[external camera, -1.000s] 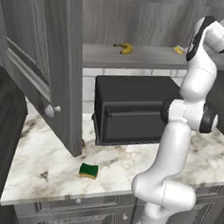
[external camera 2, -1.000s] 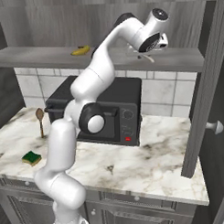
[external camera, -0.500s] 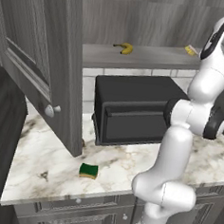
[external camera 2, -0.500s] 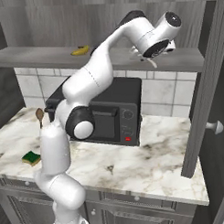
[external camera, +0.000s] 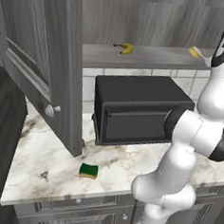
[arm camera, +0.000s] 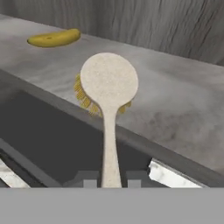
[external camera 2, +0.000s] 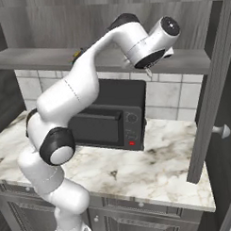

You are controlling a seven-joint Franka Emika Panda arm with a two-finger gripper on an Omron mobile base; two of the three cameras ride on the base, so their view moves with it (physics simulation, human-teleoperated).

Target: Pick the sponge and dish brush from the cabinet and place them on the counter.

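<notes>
Hand view: the claw (arm camera: pixel 111 181) was seen with its fingers on either side of the pale handle of the dish brush (arm camera: pixel 108 87), whose round head with yellow bristles lay on the grey cabinet shelf (arm camera: pixel 175 109). A banana (arm camera: pixel 54 38) lay farther back on the shelf, to the left. Left base view: the dish brush (external camera: pixel 197 52) was seen at the right end of the shelf beside the arm, above the black microwave (external camera: pixel 137 113). The sponge (external camera: pixel 88 170) lay on the marble worktop (external camera: pixel 43 161), near its front edge, below the open cabinet door (external camera: pixel 42 56).
</notes>
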